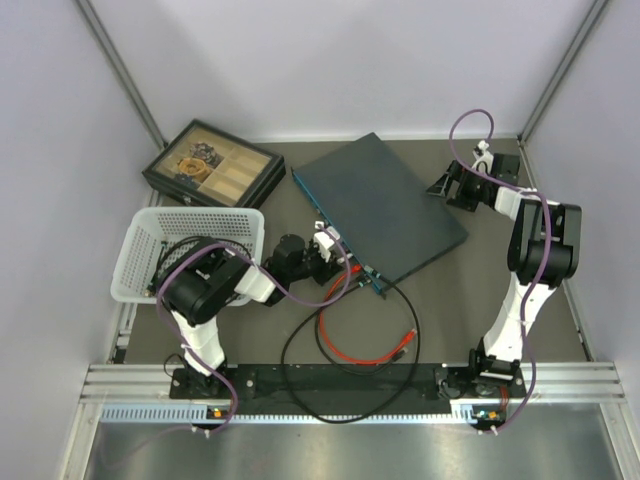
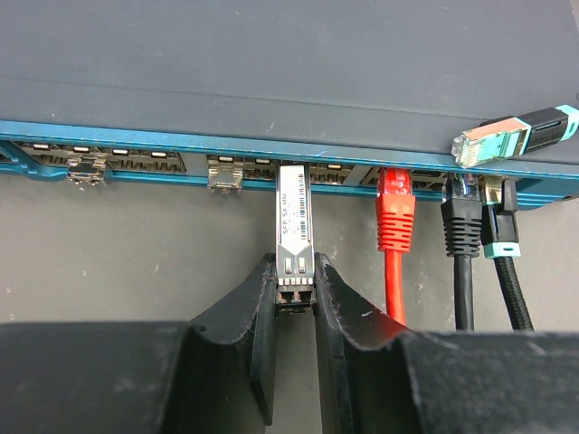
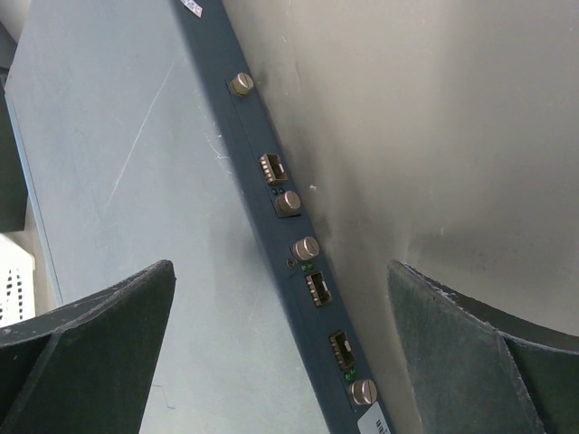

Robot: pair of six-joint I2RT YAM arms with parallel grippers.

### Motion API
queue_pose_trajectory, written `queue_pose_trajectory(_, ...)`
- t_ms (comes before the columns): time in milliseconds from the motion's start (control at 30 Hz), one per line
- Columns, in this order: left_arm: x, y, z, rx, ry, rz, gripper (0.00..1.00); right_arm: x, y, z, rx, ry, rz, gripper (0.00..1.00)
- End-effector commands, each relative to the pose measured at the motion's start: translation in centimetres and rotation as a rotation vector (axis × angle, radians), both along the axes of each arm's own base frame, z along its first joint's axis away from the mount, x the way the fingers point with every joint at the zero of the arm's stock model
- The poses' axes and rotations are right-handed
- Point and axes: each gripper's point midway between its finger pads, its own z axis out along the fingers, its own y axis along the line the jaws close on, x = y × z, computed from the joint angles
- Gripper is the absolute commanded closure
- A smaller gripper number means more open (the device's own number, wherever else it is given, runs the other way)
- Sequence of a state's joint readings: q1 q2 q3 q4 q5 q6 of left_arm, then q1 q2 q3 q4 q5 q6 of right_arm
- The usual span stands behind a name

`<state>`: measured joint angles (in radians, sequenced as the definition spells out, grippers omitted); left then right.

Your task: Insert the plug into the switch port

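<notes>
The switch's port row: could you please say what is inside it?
A red plug, a black plug and a teal-banded plug sit in ports; the left gripper's silver module enters another, its tip hidden.

place: robotics lab cell | cues: white enclosure walls [image 1: 350, 60], aluminium base rail [image 1: 120, 380]

I get bright, even overhead light. The left pincer [image 2: 296, 271] sits dark and slightly soft close to the lens; just ahead of it everything is crisp. Beyond the right pincer [image 3: 280, 271] a soft shadow falls on the counter [image 3: 434, 136].
</notes>
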<state>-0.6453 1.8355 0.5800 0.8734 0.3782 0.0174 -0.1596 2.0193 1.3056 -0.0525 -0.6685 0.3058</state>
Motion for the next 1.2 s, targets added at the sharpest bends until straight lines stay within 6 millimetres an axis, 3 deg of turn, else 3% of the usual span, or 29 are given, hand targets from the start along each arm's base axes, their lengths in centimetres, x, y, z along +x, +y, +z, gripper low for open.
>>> queue_pose_trajectory(0, 1.3, -1.6, 3.8, -0.102, -0.101, -0.025, 1.00, 1.4, 0.3, 1.6, -0.010, -0.071, 0.031, 0.01)
queue_pose_trajectory(433, 0.7, -1.9, 6.2, -0.109, -0.156, -0.043, 1.00, 1.3, 0.4, 1.5, -0.009, -0.067, 0.033, 0.01)
queue_pose_trajectory(1167, 1.0, -3.3, 4.2, -0.079, -0.176, -0.088, 1.00, 1.2, 0.8, 1.4, 0.016, -0.058, 0.058, 0.01)
